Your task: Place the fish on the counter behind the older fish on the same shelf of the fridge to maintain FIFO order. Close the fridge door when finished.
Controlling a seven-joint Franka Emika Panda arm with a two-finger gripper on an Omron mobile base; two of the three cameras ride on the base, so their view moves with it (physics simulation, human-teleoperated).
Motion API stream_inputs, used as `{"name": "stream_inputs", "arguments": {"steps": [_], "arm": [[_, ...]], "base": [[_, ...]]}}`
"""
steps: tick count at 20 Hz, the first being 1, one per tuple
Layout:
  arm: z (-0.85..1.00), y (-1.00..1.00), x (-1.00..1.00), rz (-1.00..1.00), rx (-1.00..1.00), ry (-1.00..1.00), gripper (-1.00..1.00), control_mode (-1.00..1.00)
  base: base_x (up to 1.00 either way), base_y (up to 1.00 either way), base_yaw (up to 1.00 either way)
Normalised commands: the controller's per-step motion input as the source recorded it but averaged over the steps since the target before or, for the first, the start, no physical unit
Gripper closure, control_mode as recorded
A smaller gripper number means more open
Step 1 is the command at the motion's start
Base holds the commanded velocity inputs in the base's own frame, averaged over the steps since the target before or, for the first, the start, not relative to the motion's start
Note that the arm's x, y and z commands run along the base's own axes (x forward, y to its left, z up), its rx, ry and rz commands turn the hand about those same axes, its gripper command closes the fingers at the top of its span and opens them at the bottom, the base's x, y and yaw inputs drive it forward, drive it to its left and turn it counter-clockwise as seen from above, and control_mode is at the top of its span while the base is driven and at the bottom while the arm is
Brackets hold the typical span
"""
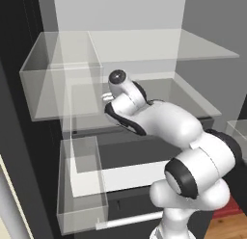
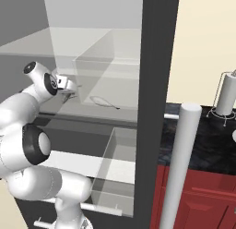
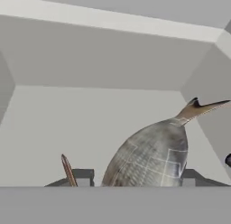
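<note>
Inside the open fridge (image 2: 154, 108), my gripper (image 3: 136, 175) is shut on the fish (image 3: 153, 153). In the hand view the fish is a grey scaled body between the two finger tips, its brown tail pointing up and right. In the right base view the gripper (image 2: 68, 90) hovers over the left part of the glass shelf (image 2: 92, 113). The older fish (image 2: 105, 102), slender and pale, lies on that shelf to the right of the gripper. From the left base view the hand (image 1: 105, 96) is mostly hidden behind the arm. The black counter (image 2: 207, 145) is beyond the door.
Clear bins hang on the doors, upper (image 1: 62, 79) and lower (image 1: 82, 185). A clear glass shelf sits above the older fish. A silver door handle (image 2: 179, 168) rises close in front. A grey cylinder on a wire stand (image 2: 227, 94) is on the counter.
</note>
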Motion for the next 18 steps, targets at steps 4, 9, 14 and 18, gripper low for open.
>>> {"name": "stream_inputs", "arguments": {"steps": [4, 9, 14, 18], "arm": [[-0.05, 0.05, 0.05, 0.12, 0.00, -0.34, 1.00, -1.00], [0.00, 0.14, 0.34, 0.06, 0.00, -0.21, 1.00, -1.00], [0.00, 0.11, 0.55, 0.01, 0.00, -0.01, 1.00, -1.00], [0.00, 0.11, 0.52, 0.00, -0.01, 0.00, 1.00, -1.00]], "base": [[0.00, 0.00, 0.00], [0.00, 0.00, 0.00], [0.00, 0.00, 0.00], [0.00, 0.00, 0.00]]}}
